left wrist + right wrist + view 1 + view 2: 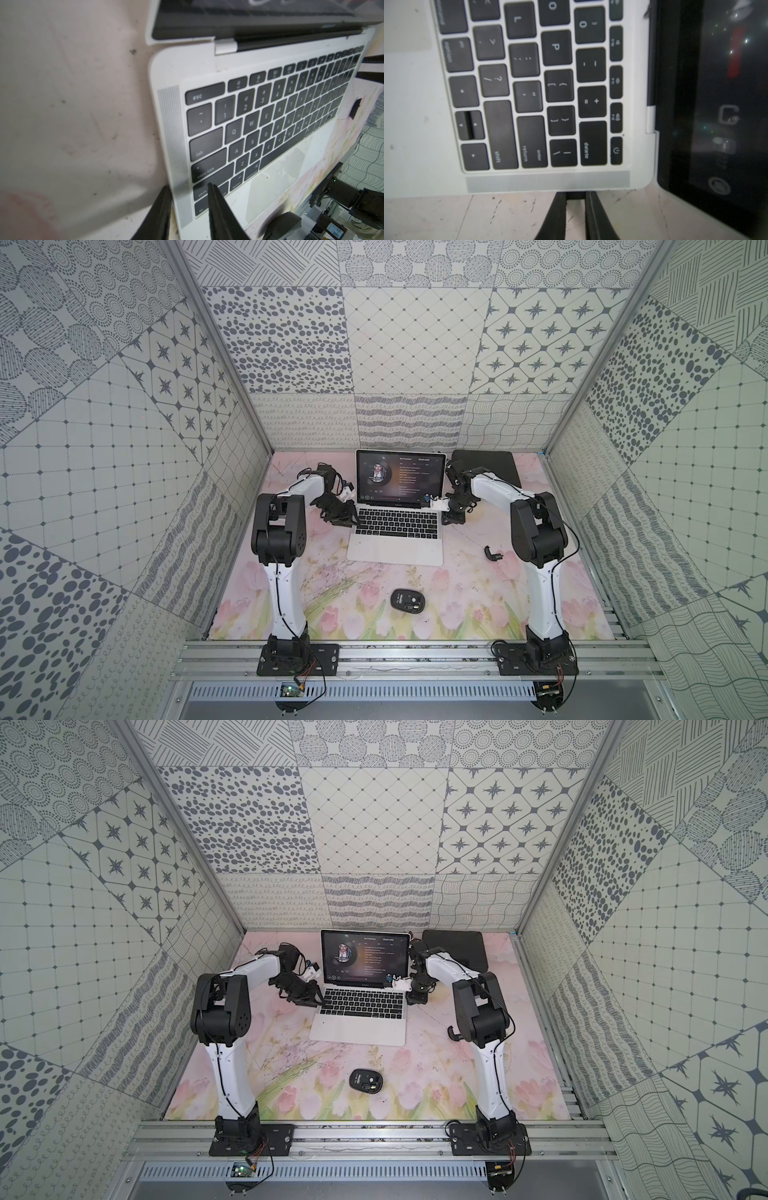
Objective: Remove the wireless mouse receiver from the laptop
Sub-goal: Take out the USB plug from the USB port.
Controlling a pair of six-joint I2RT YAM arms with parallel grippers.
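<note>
Between the right gripper's point(574, 193) fingertips sits the wireless mouse receiver point(575, 196): tiny black stub, butted against the side edge of the laptop point(415, 128), not pulled out yet. Jaws are narrowed to the stub's width and both black fingers point(557, 209) look to be touching it, one per side, so call it gripped. Just past the tips is the speaker grille strip point(548, 182), then the return and shift keys. Off to one side of that gripper the dark screen point(716, 104) stands up from the hinge. Top views don't resolve the stub: too small, and the gripper sits over it. At the opposite edge of the laptop, the left gripper point(188, 186) has its jaws partly apart and holds nothing. One finger point(160, 209) is outboard over the floral mat point(72, 104), the other is over the shift/fn corner of the keyboard, and the laptop's edge and grille are in the gap. Can't tell if either finger presses down. Well behind the right gripper, toward the arm bases, the oval black mouse point(407, 599) lies alone on the mat. A curved black shell piece point(493, 553) lies beside the right arm's elbow. Beyond the right gripper, at the back wall, a flat black pad point(486, 466) lies just beside the screen.
</note>
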